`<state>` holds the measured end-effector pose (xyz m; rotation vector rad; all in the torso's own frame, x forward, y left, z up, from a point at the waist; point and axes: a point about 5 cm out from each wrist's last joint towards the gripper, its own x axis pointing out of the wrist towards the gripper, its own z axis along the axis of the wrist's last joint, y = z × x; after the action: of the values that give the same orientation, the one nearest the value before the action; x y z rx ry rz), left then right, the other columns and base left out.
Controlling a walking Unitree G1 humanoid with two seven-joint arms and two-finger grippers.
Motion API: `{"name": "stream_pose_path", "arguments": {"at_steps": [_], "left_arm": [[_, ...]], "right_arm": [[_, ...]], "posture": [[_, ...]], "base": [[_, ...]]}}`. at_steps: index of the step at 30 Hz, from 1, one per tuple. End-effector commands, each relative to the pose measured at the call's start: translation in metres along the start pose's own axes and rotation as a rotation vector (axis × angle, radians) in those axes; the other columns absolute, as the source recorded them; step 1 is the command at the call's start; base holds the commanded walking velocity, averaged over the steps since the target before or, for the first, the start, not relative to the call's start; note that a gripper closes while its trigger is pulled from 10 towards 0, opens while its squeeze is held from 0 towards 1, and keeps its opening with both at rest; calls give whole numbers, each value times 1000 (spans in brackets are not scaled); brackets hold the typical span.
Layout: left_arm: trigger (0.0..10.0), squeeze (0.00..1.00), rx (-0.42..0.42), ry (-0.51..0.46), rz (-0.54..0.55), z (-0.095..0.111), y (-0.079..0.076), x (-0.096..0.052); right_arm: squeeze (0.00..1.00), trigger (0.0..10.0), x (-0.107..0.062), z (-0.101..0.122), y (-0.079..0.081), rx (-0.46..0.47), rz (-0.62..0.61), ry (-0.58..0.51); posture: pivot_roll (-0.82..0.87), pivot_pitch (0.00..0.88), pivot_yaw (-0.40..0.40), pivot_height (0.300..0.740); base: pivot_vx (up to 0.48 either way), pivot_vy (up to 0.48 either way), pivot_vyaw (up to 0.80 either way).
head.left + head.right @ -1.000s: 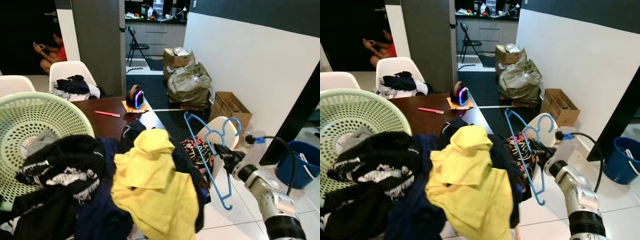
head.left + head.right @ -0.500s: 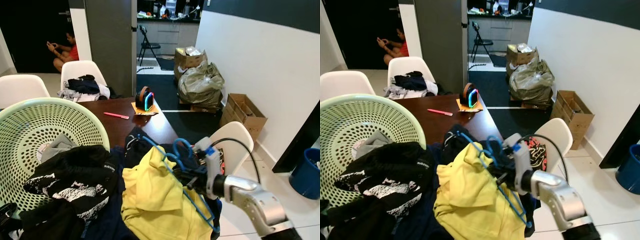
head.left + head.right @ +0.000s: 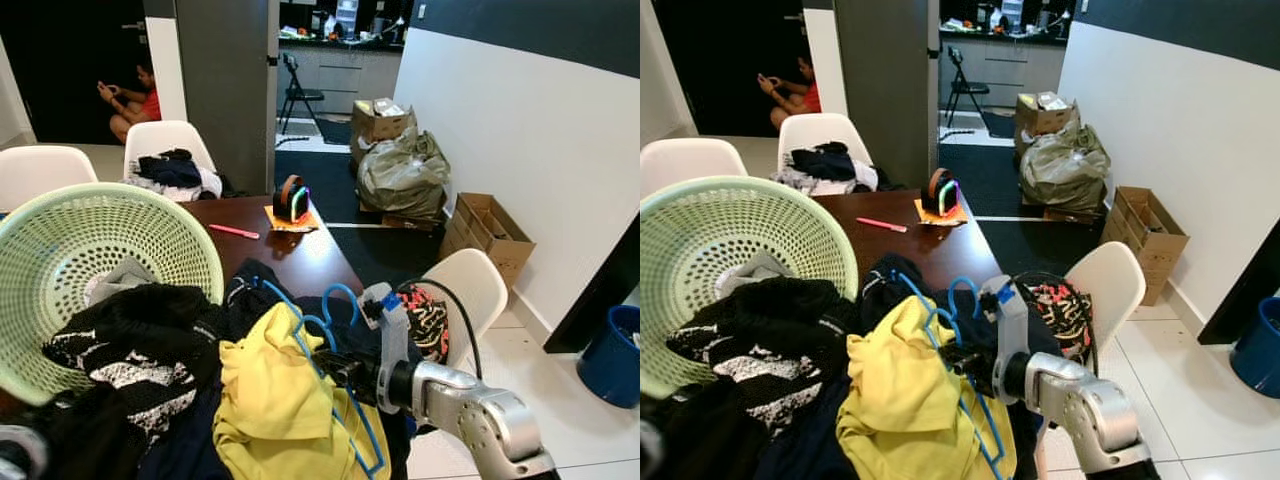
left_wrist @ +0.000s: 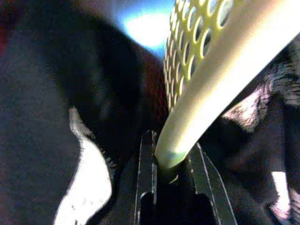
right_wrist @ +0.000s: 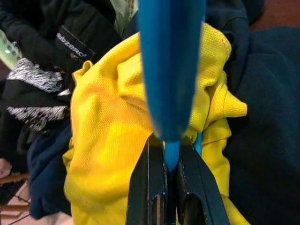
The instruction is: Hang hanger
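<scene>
A blue plastic hanger (image 3: 312,345) lies tilted over the clothes pile, its hook (image 3: 340,295) pointing up. My right gripper (image 3: 338,368) is shut on its shoulder near the hook; the wrist view shows the blue bar (image 5: 171,70) pinched between both fingers (image 5: 149,187). Under it is a yellow shirt (image 3: 268,400) on dark garments (image 3: 140,330). My left gripper (image 4: 171,161) is shut on the rim of the pale green laundry basket (image 3: 115,192), which is tipped on its side at the left with clothes spilling out.
The dark wooden table (image 3: 300,255) carries a pink pen (image 3: 236,231) and a small speaker with a glowing ring (image 3: 291,198). White chairs (image 3: 472,290) stand around it. Cardboard boxes (image 3: 487,230), bags and a blue bucket (image 3: 612,355) line the right wall. A person (image 3: 130,100) sits far back.
My right gripper has carried the hanger from beside the table's right edge leftwards over the yellow shirt. The camera has shifted too.
</scene>
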<state>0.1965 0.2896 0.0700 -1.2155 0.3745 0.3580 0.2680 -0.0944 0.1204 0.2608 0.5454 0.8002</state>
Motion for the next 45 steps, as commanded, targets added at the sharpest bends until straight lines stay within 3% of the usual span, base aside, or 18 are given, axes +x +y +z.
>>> {"name": "stream_pose_path", "arguments": {"at_steps": [1, 7, 15, 16, 18, 19, 21, 22, 23, 25, 31, 33, 34, 35, 36, 37, 41, 45], "left_arm": [[0, 0, -29, 120, 11, -22, 0, 5], [0, 0, -51, 176, 11, -36, -2, 5], [0, 0, -9, 141, 31, -32, -9, 5], [0, 0, -15, 65, 25, -23, -20, 5], [0, 0, -15, 65, 25, -23, -20, 5], [0, 0, -35, -17, -8, -13, -36, 5], [0, 0, -35, -17, -8, -13, -36, 5], [0, 0, -81, -116, -58, -1, -52, 3], [0, 0, -81, -116, -58, -1, -52, 3], [0, 0, -272, -384, -208, 30, -78, -13], [0, 0, -368, -477, -252, 35, -80, -22], [0, 0, -449, -406, -311, 9, -91, -22], [0, 0, -449, -406, -311, 9, -91, -22], [3647, 0, -477, -350, -362, -6, -103, -22], [3647, 0, -477, -350, -362, -6, -103, -22], [4667, 0, -496, -290, -416, -20, -116, -24], [4667, 0, -501, -212, -469, -36, -131, -28], [5255, 0, -511, -135, -426, -50, -124, -28]], "right_arm": [[0, 10000, 5, -15, 1, 46, 0, 82], [0, 10000, 4, -11, 0, 62, -35, 75], [0, 10000, 10, -6, 5, 76, -30, 57], [0, 10000, 12, -6, 6, 78, -30, 55], [0, 10000, 12, -6, 6, 78, -30, 55], [0, 10000, 13, -6, 6, 79, -30, 55], [0, 10000, 13, -6, 6, 79, -30, 55], [0, 10000, 13, -7, 6, 80, -33, 57], [0, 10000, 13, -7, 6, 80, -33, 57], [0, 10000, 12, -8, 5, 80, -39, 64], [0, 10000, 12, -8, 5, 82, -43, 68], [0, 10000, 11, -8, 5, 79, -42, 76], [0, 10000, 11, -8, 5, 79, -42, 76], [0, 10000, 11, -7, 5, 77, -42, 79], [0, 10000, 11, -7, 5, 77, -42, 79], [0, 10000, 11, -7, 5, 75, -42, 80], [0, 10000, 12, -6, 5, 74, -41, 80], [0, 10000, 12, -6, 6, 71, -37, 81]], "posture": [[119, 0, -90, 740], [126, 0, -94, 740], [128, 0, -99, 740], [129, 0, -102, 740], [129, 0, -102, 740], [129, 0, -103, 740], [129, 0, -103, 740], [130, 0, -105, 740], [130, 0, -105, 740], [133, 0, -108, 740], [138, 0, -113, 740], [139, 0, -118, 740], [139, 0, -118, 740], [139, 0, -118, 740], [139, 0, -118, 740], [139, 0, -118, 740], [146, 0, -120, 740], [144, 0, -117, 740]], "base": [[0, 0, 0], [0, 0, 0], [0, 0, 0], [0, 0, 0], [0, 0, 0], [0, 0, 0], [0, 0, 0], [0, 0, 0], [0, 0, 0], [0, 0, 0], [0, 0, 0], [0, 0, 0], [0, 0, 0], [0, 0, 0], [0, 0, 0], [0, 0, 0], [0, 0, 0], [0, 0, 0]]}}
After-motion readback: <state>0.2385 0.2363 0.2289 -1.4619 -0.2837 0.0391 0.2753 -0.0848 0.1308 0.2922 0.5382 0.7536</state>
